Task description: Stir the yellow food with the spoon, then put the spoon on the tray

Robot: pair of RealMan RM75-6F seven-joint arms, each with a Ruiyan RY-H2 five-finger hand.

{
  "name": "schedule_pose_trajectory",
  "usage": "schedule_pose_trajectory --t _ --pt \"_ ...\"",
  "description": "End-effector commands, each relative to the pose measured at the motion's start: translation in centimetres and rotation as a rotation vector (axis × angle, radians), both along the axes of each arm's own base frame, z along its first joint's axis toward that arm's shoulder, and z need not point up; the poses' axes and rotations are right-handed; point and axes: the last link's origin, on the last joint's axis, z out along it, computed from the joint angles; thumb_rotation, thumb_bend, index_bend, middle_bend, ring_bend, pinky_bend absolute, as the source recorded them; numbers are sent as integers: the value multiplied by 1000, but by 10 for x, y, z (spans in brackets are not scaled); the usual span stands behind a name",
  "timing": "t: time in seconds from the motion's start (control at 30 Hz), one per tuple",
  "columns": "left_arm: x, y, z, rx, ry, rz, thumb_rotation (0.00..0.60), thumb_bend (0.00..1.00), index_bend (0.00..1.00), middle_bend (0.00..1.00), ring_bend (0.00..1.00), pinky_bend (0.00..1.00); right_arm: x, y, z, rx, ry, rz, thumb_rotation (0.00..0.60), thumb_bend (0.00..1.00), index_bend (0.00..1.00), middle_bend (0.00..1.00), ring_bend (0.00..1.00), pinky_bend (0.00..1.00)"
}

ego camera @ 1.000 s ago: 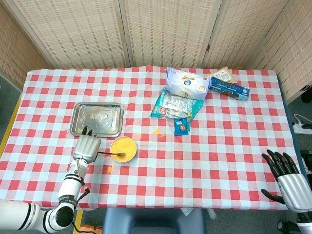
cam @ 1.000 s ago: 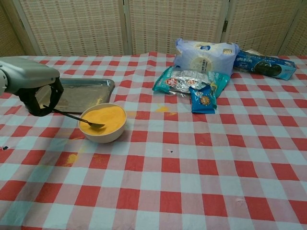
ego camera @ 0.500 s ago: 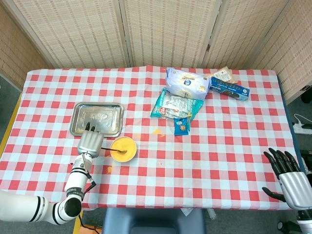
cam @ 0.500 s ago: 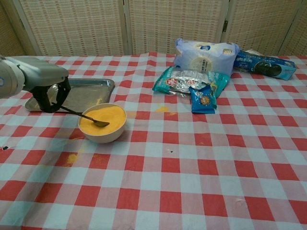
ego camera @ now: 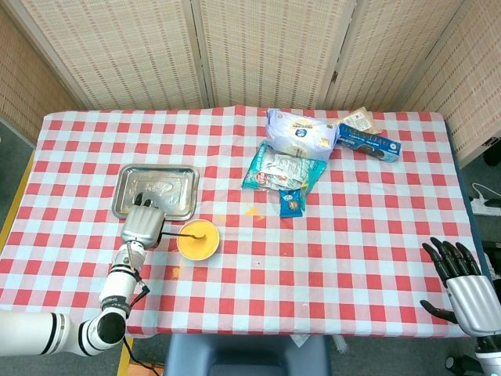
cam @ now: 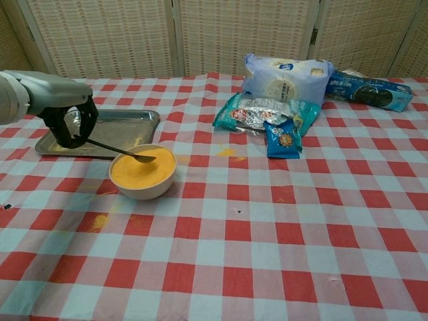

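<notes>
Holding the spoon [cam: 115,149] by the end of its handle, the left hand [cam: 69,124] sat just to the left of the bowl [cam: 143,172], its fingers [cam: 65,133] curled closed around that handle. The spoon's long axis ran from the hand down and rightward, with its head over the yellow food [cam: 144,166] near the far side of the bowl; whether it touched the surface could not be told. The tray [cam: 107,127] lay just behind the bowl and hand, on the robot's left part of the worktop [cam: 267,221], so the set-down would call for only a short carry away from the robot. The right hand [ego camera: 463,287] was well apart at the near right edge, fingers spread and holding nothing, leaving the left plainly the nearer hand
</notes>
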Motion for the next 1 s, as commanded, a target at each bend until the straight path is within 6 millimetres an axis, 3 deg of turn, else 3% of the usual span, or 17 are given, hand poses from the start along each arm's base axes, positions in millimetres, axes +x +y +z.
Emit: schedule_pose_trajectory --t 0.03,0.3,0.57,1.0 --pt "-2 -4 3 -4 2 -1 600 484 880 395 151 11 0 1 1 -2 -2 1 600 0 0 0 0 0" --pt "-5 -19 -2 -42 23 -14 600 485 880 394 151 11 2 3 0 2 -4 13 600 0 0 0 0 0" --pt "-3 -20 -7 -47 38 -20 600 486 880 393 151 11 1 4 2 -3 -8 14 600 0 0 0 0 0" --pt "-3 5 -14 -18 57 13 600 487 880 394 152 15 -1 1 5 -13 -13 3 600 0 0 0 0 0"
